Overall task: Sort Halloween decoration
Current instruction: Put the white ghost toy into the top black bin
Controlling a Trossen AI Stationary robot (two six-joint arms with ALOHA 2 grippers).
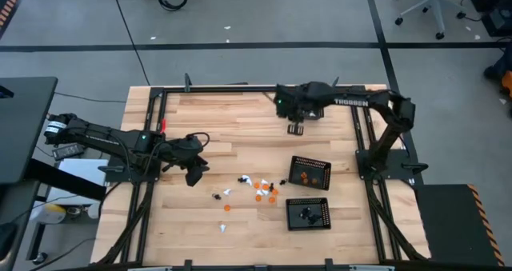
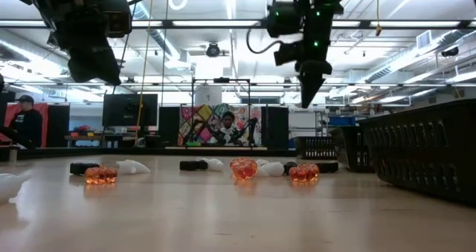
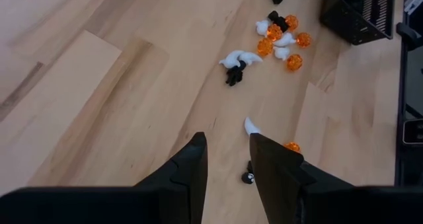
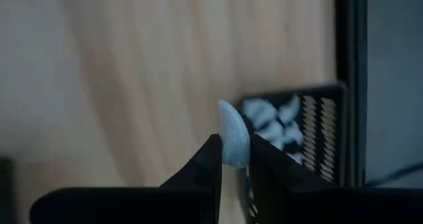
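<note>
Many tiny white, orange and black Halloween figures (image 1: 260,189) lie loose on the wooden table, also seen in the low view as a row of figures (image 2: 243,168). My left gripper (image 1: 194,173) hangs open above the table's left part; in its wrist view a white figure (image 3: 251,126) lies just beyond its fingers (image 3: 188,174) and the cluster (image 3: 277,36) farther off. My right gripper (image 1: 296,127) is high over the table's far middle, shut on one white figure (image 4: 232,135). Beyond it stands a black mesh tray (image 4: 310,118) holding white figures. My right gripper pinches the white figure's lower part (image 4: 234,154) between its two fingertips. The figure's pointed end sticks out past the tips. The fingers point steeply down, and the figure is lifted clear of the table.
A black mesh tray with orange figures (image 1: 327,180) and one with black figures (image 1: 308,200) stand at the right, near the loose pile. Their dark wall (image 2: 424,148) fills the low view's right. A black metal frame (image 1: 240,89) borders the table.
</note>
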